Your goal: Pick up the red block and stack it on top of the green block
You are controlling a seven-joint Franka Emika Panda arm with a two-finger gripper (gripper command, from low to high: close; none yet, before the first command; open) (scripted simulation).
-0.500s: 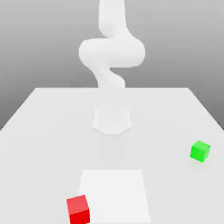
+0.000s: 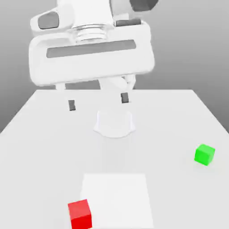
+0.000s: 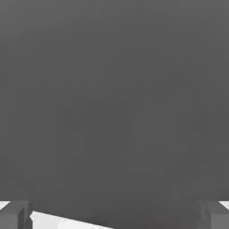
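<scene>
The red block (image 2: 80,214) rests on the table near the front edge, towards the exterior view's left. Far off on the exterior view's right sits the smaller green block (image 2: 205,154). My gripper (image 2: 98,102) hangs high above the table near the arm's base, open, its two dark fingertips (image 2: 71,105) wide apart with nothing between them. It is well above and behind both blocks. In the hand view the gripper (image 3: 116,217) shows two grey fingertips (image 3: 15,215) at the corners, with a sliver of white table between them.
The white table (image 2: 40,147) carries a lighter square patch (image 2: 117,197) beside the red block. The arm's round base (image 2: 114,123) stands at the table's middle back. The large white hand body (image 2: 89,51) fills the upper part of the exterior view.
The hand has swung into the exterior view, where half a second ago only the arm's upper links showed. Both blocks lie where they were.
</scene>
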